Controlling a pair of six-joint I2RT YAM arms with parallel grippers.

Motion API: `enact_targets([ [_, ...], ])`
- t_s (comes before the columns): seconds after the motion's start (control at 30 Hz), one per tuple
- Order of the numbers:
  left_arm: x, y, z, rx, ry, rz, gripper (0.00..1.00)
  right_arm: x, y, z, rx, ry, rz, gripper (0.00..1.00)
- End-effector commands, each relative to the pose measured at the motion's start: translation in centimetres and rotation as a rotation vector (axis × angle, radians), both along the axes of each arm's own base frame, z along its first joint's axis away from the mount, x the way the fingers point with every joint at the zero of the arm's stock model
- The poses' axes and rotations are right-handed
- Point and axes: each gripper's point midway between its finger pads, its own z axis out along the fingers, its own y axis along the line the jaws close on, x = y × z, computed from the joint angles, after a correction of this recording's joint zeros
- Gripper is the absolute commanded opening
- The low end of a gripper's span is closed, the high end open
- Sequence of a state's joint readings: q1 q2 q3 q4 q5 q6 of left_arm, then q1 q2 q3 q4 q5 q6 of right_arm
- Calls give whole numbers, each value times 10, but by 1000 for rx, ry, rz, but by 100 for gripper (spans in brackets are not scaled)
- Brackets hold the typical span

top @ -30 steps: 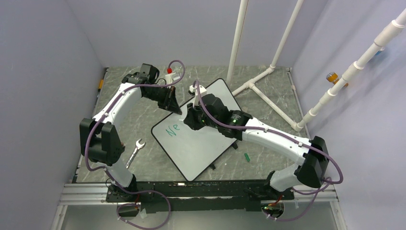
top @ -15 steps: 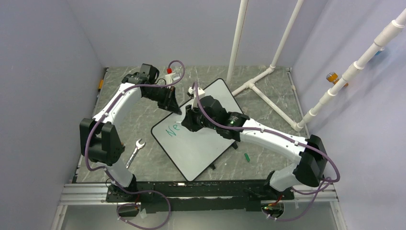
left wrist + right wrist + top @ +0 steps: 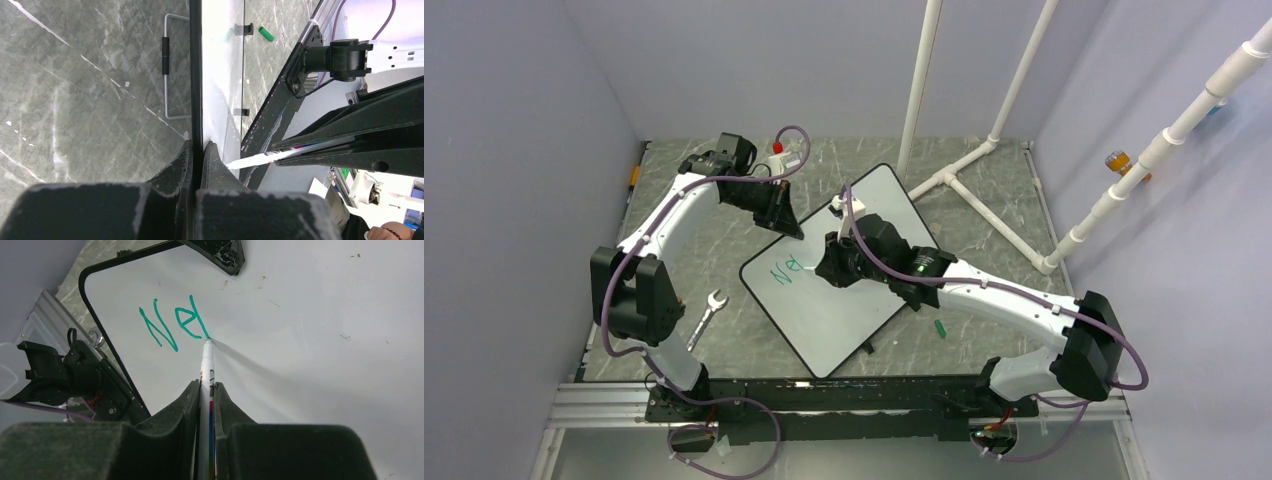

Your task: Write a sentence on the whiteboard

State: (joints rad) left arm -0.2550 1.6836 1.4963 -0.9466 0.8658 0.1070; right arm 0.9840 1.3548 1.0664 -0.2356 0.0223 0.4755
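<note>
The whiteboard [image 3: 849, 290] lies tilted on the grey table; it also shows in the right wrist view [image 3: 310, 330] and edge-on in the left wrist view [image 3: 217, 75]. Green lettering "Ne" plus one fresh stroke [image 3: 175, 322] stands near its left corner [image 3: 788, 271]. My right gripper [image 3: 206, 387] is shut on a white marker [image 3: 206, 365], whose tip touches the board at the end of the last stroke. My left gripper [image 3: 197, 150] is shut on the board's black rim at its far left edge [image 3: 786, 225].
A wrench [image 3: 707, 312] lies left of the board. A green marker cap [image 3: 940, 327] lies to its right. White pipes [image 3: 984, 150] stand at the back right. A small red cable plug sits on my left arm's wrist.
My right gripper has swung left and then back right with the marker. A new green stroke has appeared after "Ne". My left arm has not moved.
</note>
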Motion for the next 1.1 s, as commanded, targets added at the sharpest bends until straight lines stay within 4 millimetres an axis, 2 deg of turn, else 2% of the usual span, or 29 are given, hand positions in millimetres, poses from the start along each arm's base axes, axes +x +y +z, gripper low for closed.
enact_targets([
  [0.0,22,7,12,52,-207,3,0,8,-7,2,-15,-17,-42,0],
  [0.33,21,7,12,50,-206,0,0,26,8,26,3,-59,-41,0],
  [0.57,21,6,12,50,-206,-2,0,37,14,33,10,-70,-37,0],
  [0.8,21,6,12,49,-206,-2,0,34,12,23,3,-50,-33,0],
  [1.07,22,7,12,53,-207,0,0,19,-5,1,-2,-2,-49,0],
])
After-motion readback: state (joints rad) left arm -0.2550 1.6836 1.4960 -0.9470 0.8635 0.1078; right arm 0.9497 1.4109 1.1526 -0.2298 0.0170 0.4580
